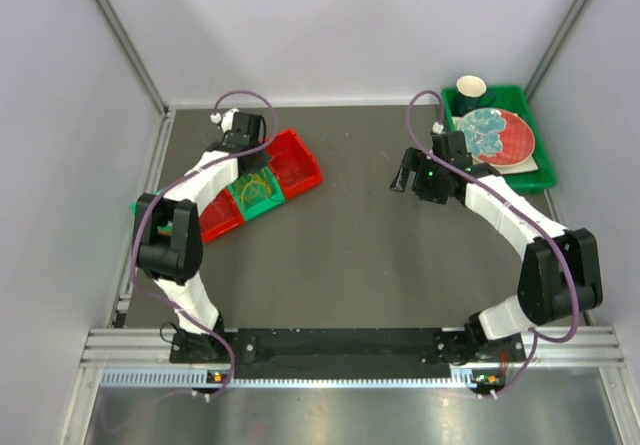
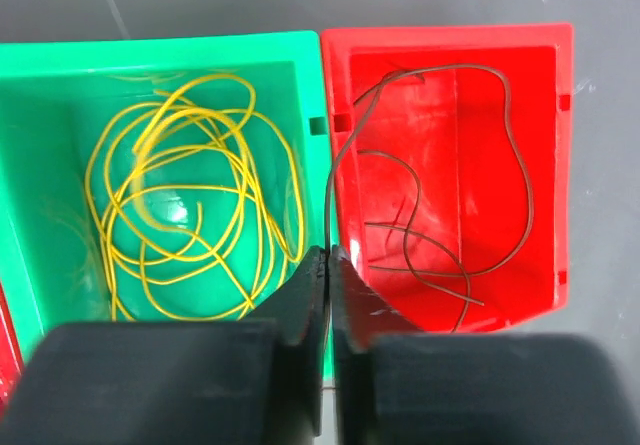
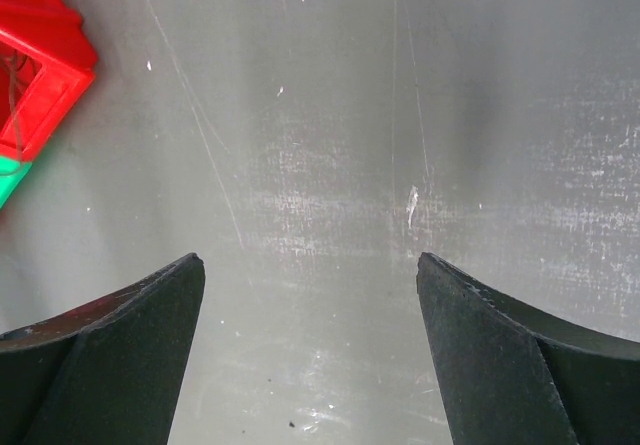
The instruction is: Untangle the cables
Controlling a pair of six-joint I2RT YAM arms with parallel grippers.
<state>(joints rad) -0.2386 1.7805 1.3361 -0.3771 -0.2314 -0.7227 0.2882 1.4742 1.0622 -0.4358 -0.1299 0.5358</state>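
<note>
Top view: the left gripper (image 1: 256, 163) is hanging over the bins at the worktop's (image 1: 350, 255) back left corner. Its tips are hiding under the wrist, so I can't tell the grip from here. The yellow cable (image 1: 258, 187) is showing only as faint loops in the green bin (image 1: 262, 203). The right gripper (image 1: 412, 183) is sitting mid-worktop, well apart from them.

Left wrist: the jaws are pressing together, and the thin dark brown cable (image 2: 523, 180) is running out of the glossy red bin (image 2: 450, 35) straight into the tips, looking pinched. The yellow one is lying in loose coils, just left of the fingers.

Right wrist: the black fingers are sitting spread wide over scratched grey worktop, holding nothing. Only a cut-off red bin corner, a bit of the green bin and some of the dark cable are showing.
</note>
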